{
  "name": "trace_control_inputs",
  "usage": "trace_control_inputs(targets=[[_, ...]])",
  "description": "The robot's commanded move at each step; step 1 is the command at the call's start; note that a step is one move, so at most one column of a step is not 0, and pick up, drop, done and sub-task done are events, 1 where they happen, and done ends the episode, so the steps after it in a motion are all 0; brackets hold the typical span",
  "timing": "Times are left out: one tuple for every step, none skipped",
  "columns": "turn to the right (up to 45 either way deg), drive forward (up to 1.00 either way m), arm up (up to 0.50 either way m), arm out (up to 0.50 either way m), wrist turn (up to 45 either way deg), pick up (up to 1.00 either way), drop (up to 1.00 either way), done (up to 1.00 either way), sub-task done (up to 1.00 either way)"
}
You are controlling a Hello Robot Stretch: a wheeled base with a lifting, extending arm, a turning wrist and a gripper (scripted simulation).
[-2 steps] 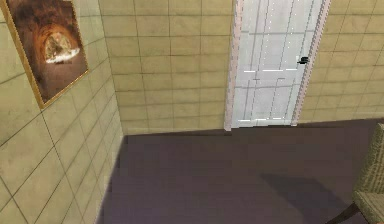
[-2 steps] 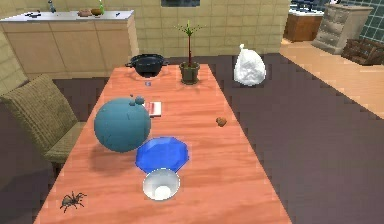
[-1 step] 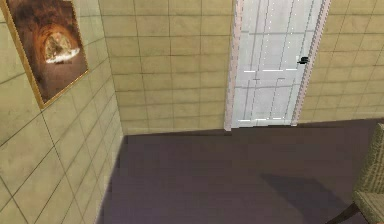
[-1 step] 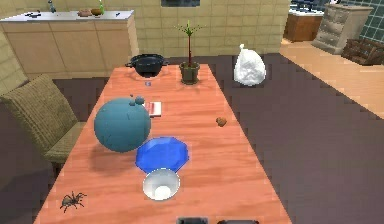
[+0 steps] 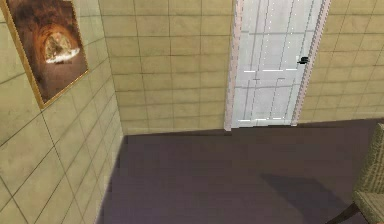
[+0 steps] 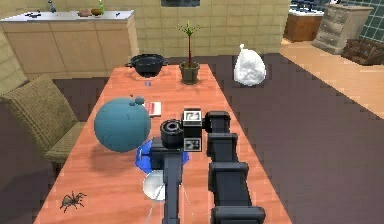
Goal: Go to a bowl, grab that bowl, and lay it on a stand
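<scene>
Gripper reaches midway along the table, blue bowl-like shape at its tip, hold cannot be told; open dark floor right of table edge, wicker chair tight at left.

On the table, a potted plant stands at the far end, right of what may be a bowl; a chair sits at its left.
</scene>
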Motion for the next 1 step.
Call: trace_control_inputs(targets=[[0.0, 0.0, 0.0, 0.0, 45.0, 0.0, 0.0, 0.0, 0.0]])
